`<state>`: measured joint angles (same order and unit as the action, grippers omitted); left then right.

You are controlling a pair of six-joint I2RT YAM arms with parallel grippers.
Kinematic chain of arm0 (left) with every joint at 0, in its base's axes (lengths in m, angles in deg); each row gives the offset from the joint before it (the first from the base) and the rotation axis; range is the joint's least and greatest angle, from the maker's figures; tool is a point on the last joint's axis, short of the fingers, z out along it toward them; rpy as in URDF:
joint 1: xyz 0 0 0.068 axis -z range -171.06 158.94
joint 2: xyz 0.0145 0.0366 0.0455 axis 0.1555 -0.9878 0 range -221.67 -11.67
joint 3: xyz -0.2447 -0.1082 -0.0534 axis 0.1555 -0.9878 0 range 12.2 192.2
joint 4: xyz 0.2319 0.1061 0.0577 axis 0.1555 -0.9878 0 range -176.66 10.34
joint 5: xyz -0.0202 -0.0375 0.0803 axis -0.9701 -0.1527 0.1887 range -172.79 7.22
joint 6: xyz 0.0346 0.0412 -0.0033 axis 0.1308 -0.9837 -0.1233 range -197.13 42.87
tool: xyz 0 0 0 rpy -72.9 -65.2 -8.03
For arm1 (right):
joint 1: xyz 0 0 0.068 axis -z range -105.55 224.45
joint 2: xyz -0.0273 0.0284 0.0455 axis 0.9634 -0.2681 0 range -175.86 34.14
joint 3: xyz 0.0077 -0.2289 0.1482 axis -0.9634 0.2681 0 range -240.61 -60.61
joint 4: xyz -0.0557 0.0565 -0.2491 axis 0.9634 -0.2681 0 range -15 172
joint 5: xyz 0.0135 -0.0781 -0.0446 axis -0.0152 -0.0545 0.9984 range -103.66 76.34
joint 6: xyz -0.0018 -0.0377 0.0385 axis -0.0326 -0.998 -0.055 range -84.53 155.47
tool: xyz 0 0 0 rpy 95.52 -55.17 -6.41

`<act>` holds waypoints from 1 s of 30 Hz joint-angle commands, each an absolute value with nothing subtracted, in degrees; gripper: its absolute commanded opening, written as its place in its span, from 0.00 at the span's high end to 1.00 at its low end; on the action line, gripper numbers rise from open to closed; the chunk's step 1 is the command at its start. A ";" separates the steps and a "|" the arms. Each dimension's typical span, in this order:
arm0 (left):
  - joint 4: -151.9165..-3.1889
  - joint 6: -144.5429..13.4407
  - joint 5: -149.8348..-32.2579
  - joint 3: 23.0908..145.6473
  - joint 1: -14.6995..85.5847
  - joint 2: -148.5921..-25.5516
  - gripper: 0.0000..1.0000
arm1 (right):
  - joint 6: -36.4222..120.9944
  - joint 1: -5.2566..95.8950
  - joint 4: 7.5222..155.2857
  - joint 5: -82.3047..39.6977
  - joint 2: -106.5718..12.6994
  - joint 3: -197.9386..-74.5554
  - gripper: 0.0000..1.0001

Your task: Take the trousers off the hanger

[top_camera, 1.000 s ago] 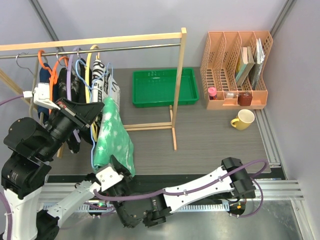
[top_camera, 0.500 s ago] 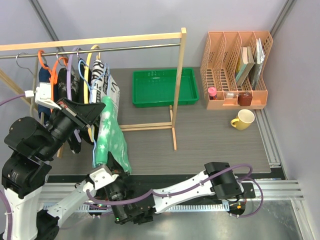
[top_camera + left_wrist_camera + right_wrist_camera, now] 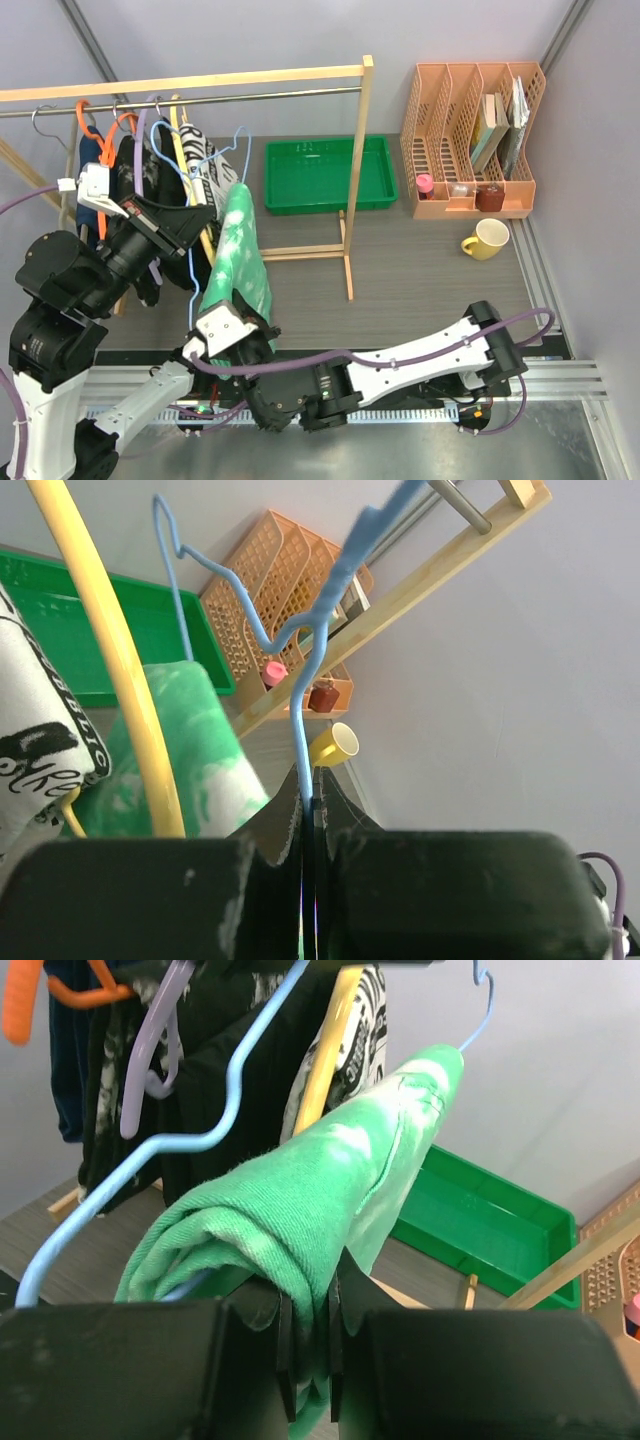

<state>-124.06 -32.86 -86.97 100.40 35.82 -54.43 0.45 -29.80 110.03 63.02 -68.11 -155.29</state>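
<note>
Green cloth with whitish mottling: the trousers (image 3: 238, 250), folded over the lower bar of the hanger (image 3: 300, 720), a thin light blue wire. They hang slanted in front of the wooden rack (image 3: 365, 150), and the hanger's hook shows apart from the metal rail (image 3: 280, 95) in the overhead view.

Left arm (image 3: 70, 280): raised at the left, wrist tipped up toward the rack. The left fingers (image 3: 440, 880) are clenched on the hanger's wire shoulder below the hook.

Right arm (image 3: 420, 355): stretched low along the near edge from its base across to the left, wrist turned upward. The right fingers (image 3: 450, 1370) are pinched on the folded lower end of the trousers.

Close by: a yellow hanger (image 3: 110, 670) just beside the blue wire, a newspaper-print garment (image 3: 40, 730) touching the trousers, and an orange hanger (image 3: 95, 125), a purple hanger (image 3: 140, 130) and dark clothes crowded at the rail's left.

On the tabletop (image 3: 430, 270): a green tray (image 3: 325, 175) behind the rack's post, an orange file organiser (image 3: 470, 140) at the back right and a yellow mug (image 3: 487, 240) in front of it.
</note>
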 commanded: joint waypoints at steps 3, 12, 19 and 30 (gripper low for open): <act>-119.65 -33.80 -87.53 98.86 35.84 -54.29 0.99 | 14.73 -29.53 95.79 59.72 -59.90 -162.13 0.99; -117.89 -32.48 -86.65 95.62 35.84 -54.20 0.99 | 11.49 -29.79 99.12 59.55 -60.51 -168.71 0.99; -117.98 -30.81 -86.39 94.11 35.84 -53.77 1.00 | 4.54 -29.79 104.32 59.29 -63.23 -176.71 0.99; -121.93 -30.02 -84.63 91.92 35.84 -53.76 0.99 | -2.85 -30.41 107.14 55.16 -64.38 -190.51 0.99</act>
